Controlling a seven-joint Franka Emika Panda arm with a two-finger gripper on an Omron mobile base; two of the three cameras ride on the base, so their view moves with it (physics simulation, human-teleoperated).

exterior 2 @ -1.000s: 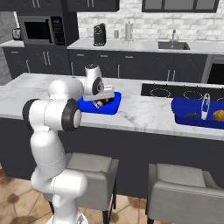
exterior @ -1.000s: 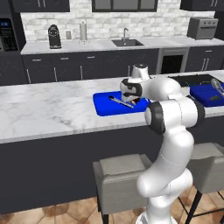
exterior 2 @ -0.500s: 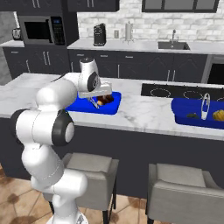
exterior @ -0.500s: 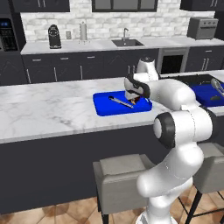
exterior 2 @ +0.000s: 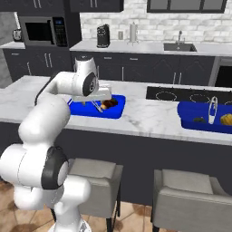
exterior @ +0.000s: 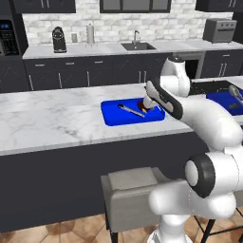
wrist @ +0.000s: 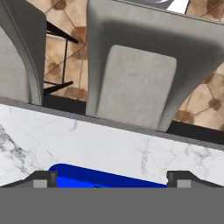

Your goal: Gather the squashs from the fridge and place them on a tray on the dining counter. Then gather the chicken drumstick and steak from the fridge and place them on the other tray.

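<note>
My own arm hides part of the blue tray (exterior: 114,117) on the dining counter (exterior: 52,118), where the chicken drumstick (exterior: 131,110) lies beside a silver utensil pointing slantwise across the tray floor. My gripper (wrist: 112,177) hangs just above, jaws wide and empty. Since a second ago my elbow has swung outward.

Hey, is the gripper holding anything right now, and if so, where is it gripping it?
Nothing is held. The gripper is open over the near edge of the blue tray, with nothing between its fingertips.
</note>
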